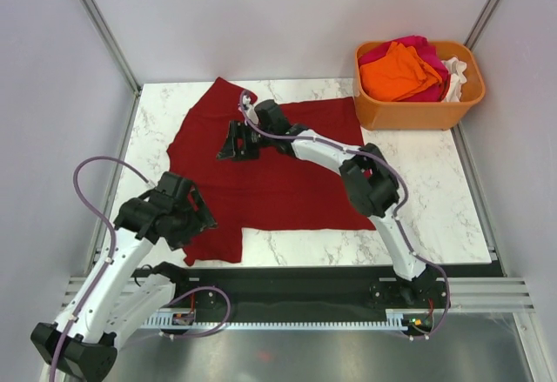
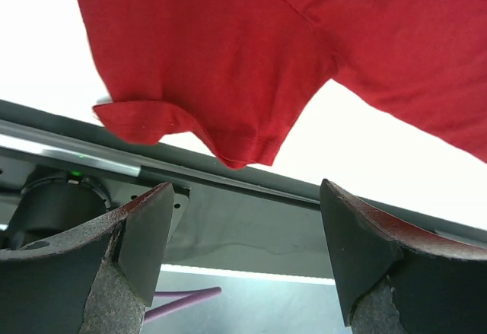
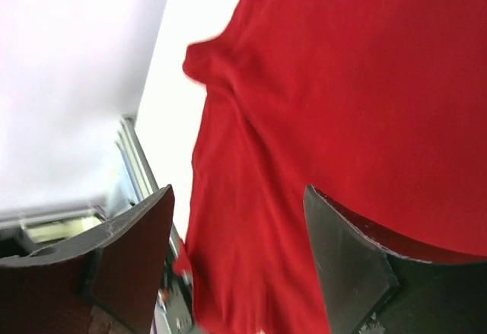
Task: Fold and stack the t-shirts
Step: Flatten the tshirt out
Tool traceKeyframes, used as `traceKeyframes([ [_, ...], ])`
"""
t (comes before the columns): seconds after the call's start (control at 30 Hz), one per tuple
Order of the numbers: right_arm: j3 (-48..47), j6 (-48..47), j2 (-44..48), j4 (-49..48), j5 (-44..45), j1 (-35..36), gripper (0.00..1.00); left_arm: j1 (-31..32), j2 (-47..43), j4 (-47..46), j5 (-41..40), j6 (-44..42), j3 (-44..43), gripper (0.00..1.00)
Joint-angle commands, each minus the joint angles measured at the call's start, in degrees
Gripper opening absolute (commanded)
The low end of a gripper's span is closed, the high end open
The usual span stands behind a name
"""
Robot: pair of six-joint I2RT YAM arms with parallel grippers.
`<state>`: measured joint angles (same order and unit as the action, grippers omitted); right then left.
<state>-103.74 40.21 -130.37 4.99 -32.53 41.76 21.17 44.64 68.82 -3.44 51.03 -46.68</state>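
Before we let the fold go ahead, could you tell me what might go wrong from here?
1. The near sleeve of the dark red cloth t-shirt reaches the front edge of the white marble table; the open left gripper, beside it, might pinch only the hem or nudge it off.
2. The open right gripper hangs over the shirt's rumpled far-left part, its arm stretched across the cloth; a pull there could drag the shirt askew.

Spread over the table's [image 1: 435, 199] left and middle: the wide t-shirt [image 1: 287, 186], one sleeve at the near left edge. At the far right corner, the tub [image 1: 418, 114], other t-shirts [image 1: 405, 70] heaped in it. Above the near sleeve, the left gripper [image 1: 197, 218]; above the far left part, the right gripper [image 1: 226, 149]
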Motion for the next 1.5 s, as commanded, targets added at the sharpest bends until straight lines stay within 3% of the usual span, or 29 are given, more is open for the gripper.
traceKeyframes([
  [0.0, -9.01, 4.97, -7.26, -2.62, -8.34, -2.9, 0.77, 0.89, 5.08, 2.9, -2.97, 3.12, -2.1, 0.84],
  [0.13, -1.94, 7.5, -7.72, -8.4, -9.38, -5.54, 0.77, 1.07, 10.28, 6.38, -1.58, 5.46, 1.21, 0.87],
  [0.23, 4.32, 10.85, -5.35, -16.75, -10.61, -8.09, 0.76, 1.77, 13.18, -0.5, -0.24, 4.25, 5.8, 0.89],
  [0.43, 15.75, 11.03, -0.34, -21.87, -11.59, -11.61, 0.75, 5.19, 10.91, -1.93, -2.01, 7.16, 7.99, 0.84],
  [0.47, 16.72, 11.38, 0.28, -23.09, -11.76, -11.79, 0.75, 5.81, 10.9, -4.63, 1.13, 9.59, 9.31, 0.84],
  [0.5, 17.6, 11.39, 1.51, -23.62, -11.76, -12.22, 0.75, 6.25, 11.25, -9.44, 4.38, 11.88, 11.5, 0.73],
  [0.63, 22.52, 11.56, 4.84, -25.38, -12.38, -12.84, 0.74, 8.44, 15.21, -15.46, 4.85, 14.09, 15.73, 0.74],
  [0.8, 25.52, 7.1, 12.57, -21.97, -11.76, -13.54, 0.75, 9.59, 14.86, -17.93, 1.08, 15.34, 17.67, 0.7],
  [1.03, 26.57, 5.59, 20.67, -18.18, -11.68, -13.63, 0.75, 9.59, 11.7, -18.9, -2.36, 15.07, 18.38, 0.55],
  [1.1, 26.84, 5.06, 23.21, -17.04, -11.41, -13.54, 0.75, 9.59, 9.95, -18.63, -2.01, 14.72, 17.68, 0.56],
  [1.13, 27.01, 4.36, 24.01, -15.9, -11.15, -13.54, 0.76, 9.68, 7.85, -17.93, -2.18, 14.98, 17.41, 0.64],
  [1.23, 27.1, 3.57, 25.51, -14.66, -10.71, -13.54, 0.76, 9.68, 5.72, -16.7, -3.06, 15.77, 17.49, 0.73],
  [1.47, 27.28, 2.86, 26.3, -12.73, -11.06, -13.54, 0.76, 10.12, 8.0, -18.01, -2.62, 17.09, 19.52, 0.69],
])
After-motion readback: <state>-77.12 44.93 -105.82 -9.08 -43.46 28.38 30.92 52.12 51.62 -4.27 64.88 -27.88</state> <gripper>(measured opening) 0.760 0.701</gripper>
